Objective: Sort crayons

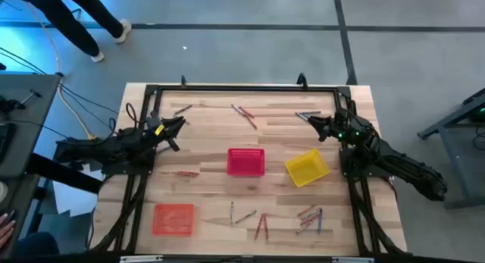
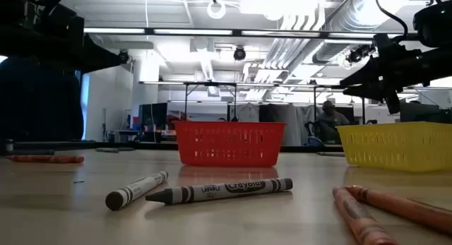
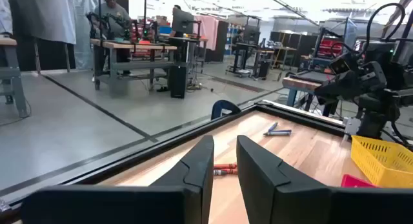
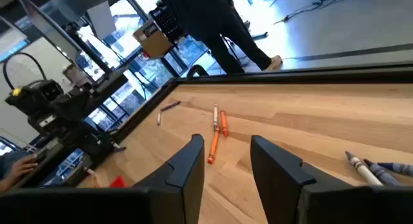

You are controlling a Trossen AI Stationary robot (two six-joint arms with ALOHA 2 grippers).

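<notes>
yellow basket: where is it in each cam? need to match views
High: yellow basket right of centre, tilted.
Low: basket at the right edge.
Left wrist: basket at the right edge.
Right wrist: not in it.
Landmark: red basket beside it, also in low and left wrist.

The mesh basket [image 1: 246, 162] sits mid-table. A second basket [image 1: 308, 167] lies just right of it, a third [image 1: 173, 218] well to its front-left. Crayons [image 1: 310, 217] lie in front of it, others [image 1: 244, 114] behind.
</notes>
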